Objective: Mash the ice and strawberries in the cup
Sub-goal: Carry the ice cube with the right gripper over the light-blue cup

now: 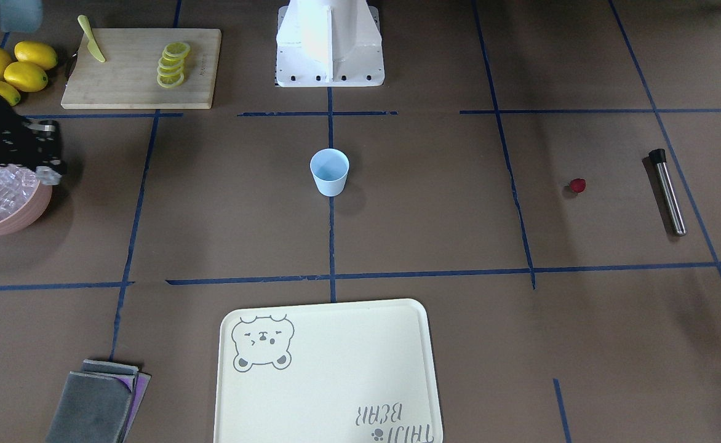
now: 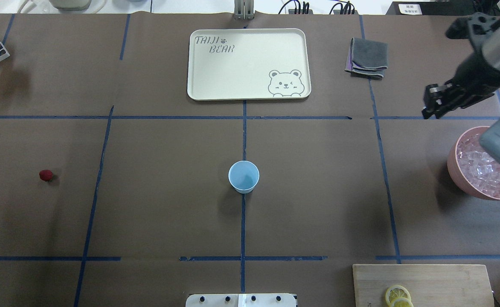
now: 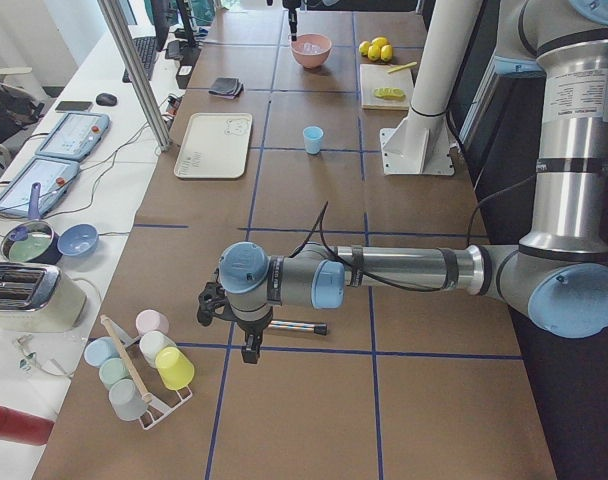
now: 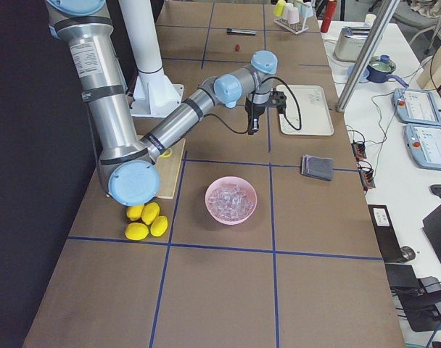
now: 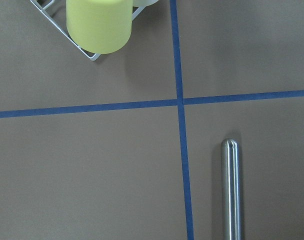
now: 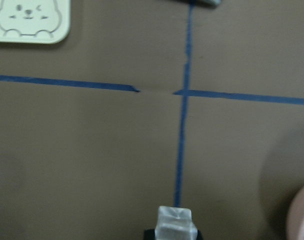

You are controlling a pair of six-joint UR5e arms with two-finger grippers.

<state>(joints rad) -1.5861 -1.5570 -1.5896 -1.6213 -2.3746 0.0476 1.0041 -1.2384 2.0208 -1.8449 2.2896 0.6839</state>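
The pale blue cup (image 2: pixel 243 176) stands upright at the table's centre, and nothing shows inside it. More ice (image 2: pixel 484 164) fills a pink bowl (image 2: pixel 457 170) at the right edge. My right gripper (image 2: pixel 431 106) hangs just beyond that bowl, shut on one clear ice cube (image 6: pixel 175 222), which shows between the dark fingers in the right wrist view. One dark red strawberry (image 2: pixel 45 175) lies alone at the far left. My left gripper (image 3: pixel 251 350) hovers near a steel muddler (image 5: pixel 230 190); I cannot tell whether it is open or shut.
A cream bear tray (image 2: pixel 250 64) and folded grey cloths (image 2: pixel 367 57) lie at the far side. A wooden board (image 1: pixel 142 67) carries lemon slices and a yellow knife, with whole lemons (image 1: pixel 16 71) beside it. A rack of coloured cups (image 3: pixel 144 365) stands at the left end.
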